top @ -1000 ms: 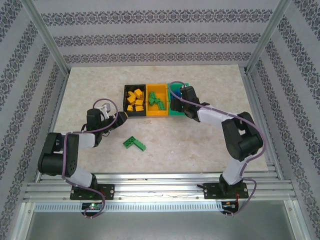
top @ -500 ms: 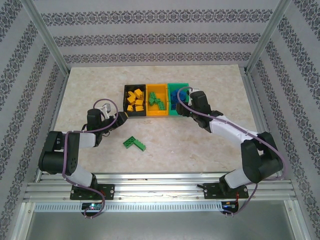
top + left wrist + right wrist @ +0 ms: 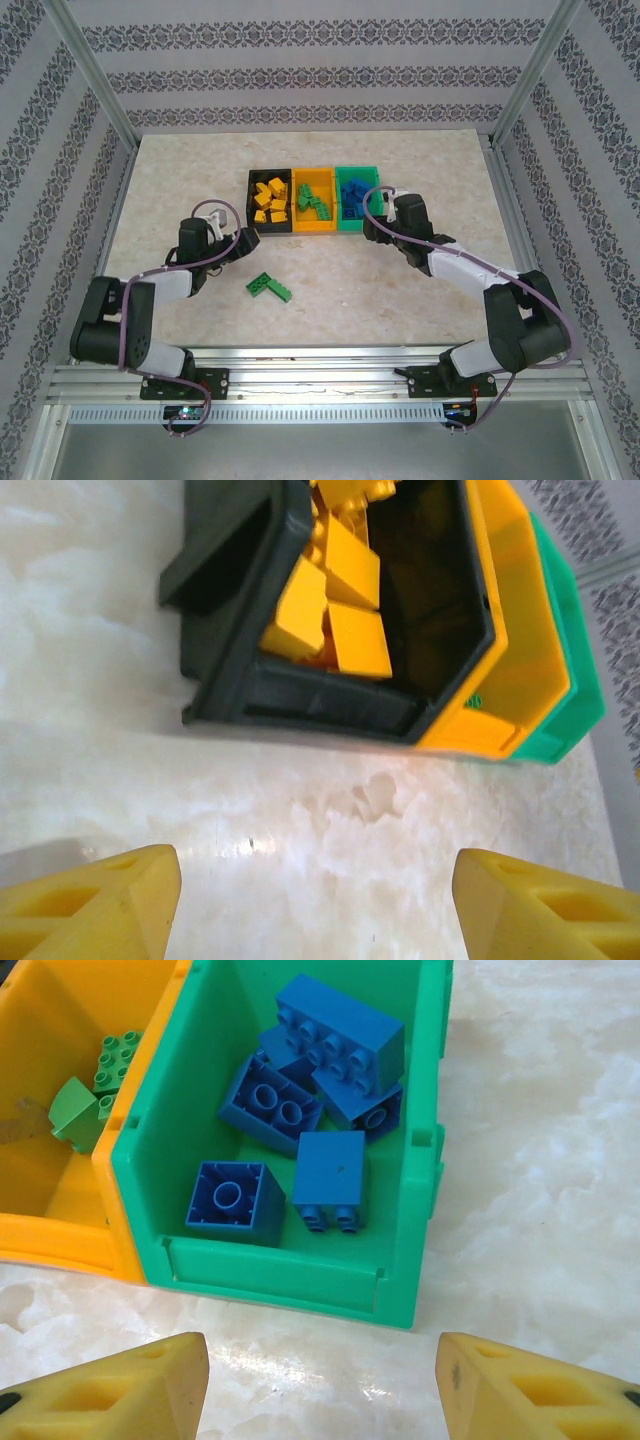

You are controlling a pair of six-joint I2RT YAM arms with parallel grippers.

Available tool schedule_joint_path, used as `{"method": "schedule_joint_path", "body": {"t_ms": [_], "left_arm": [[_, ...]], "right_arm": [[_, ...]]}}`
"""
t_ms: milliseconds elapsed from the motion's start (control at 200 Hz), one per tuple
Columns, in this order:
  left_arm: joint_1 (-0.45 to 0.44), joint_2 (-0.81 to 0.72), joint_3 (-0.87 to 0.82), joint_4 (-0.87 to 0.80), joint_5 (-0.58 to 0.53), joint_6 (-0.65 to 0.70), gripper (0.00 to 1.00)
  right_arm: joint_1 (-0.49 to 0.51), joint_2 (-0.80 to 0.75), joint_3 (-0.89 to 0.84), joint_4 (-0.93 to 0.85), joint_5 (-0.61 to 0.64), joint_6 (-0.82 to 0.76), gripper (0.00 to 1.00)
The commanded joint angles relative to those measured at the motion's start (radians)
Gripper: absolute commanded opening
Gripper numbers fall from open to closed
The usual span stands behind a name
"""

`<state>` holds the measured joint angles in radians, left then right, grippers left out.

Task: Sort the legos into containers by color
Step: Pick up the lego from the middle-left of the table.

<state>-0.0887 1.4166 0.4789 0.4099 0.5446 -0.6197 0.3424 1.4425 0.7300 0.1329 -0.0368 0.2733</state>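
Two green legos point(image 3: 270, 288) lie on the worktop point(image 3: 180, 180). Yellow legos point(image 3: 340, 610) sit in the black bin point(image 3: 300, 695), blue legos point(image 3: 310, 1090) in the green bin point(image 3: 280, 1270). Left tool point(image 3: 315, 890) and right tool point(image 3: 320, 1380) gape empty. The orange bin point(image 3: 520, 670) holds green legos.

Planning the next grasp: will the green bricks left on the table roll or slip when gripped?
The green bricks look blocky and lie flat on the table, so rolling seems unlikely. Being small smooth plastic, they may skid on the glossy top if nudged. They appear to touch, perhaps joined, so one might drag the other.
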Motion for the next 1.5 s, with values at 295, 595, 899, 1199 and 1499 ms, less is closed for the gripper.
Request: {"method": "schedule_joint_path", "body": {"t_ms": [295,595,899,1199,1499], "left_arm": [[-0.165,-0.197,0.112,-0.692,-0.197,0.158,0.73],[-0.236,-0.121,0.207,-0.882,-0.272,0.206,0.73],[-0.28,-0.107,0.243,-0.986,-0.259,0.282,0.71],[-0.337,-0.049,0.27,-1.025,-0.331,0.297,0.7],[-0.366,0.06,0.357,-1.033,-0.396,0.331,0.7]], "right_arm": [[0.019,-0.023,-0.078,0.124,-0.022,0.033,0.62],[0.037,-0.035,-0.081,0.112,-0.009,0.023,0.62],[0.042,-0.05,-0.09,0.111,-0.002,0.023,0.62],[0.043,-0.048,-0.089,0.111,-0.001,0.023,0.63],[0.045,-0.053,-0.09,0.108,0.004,0.02,0.63]]}}
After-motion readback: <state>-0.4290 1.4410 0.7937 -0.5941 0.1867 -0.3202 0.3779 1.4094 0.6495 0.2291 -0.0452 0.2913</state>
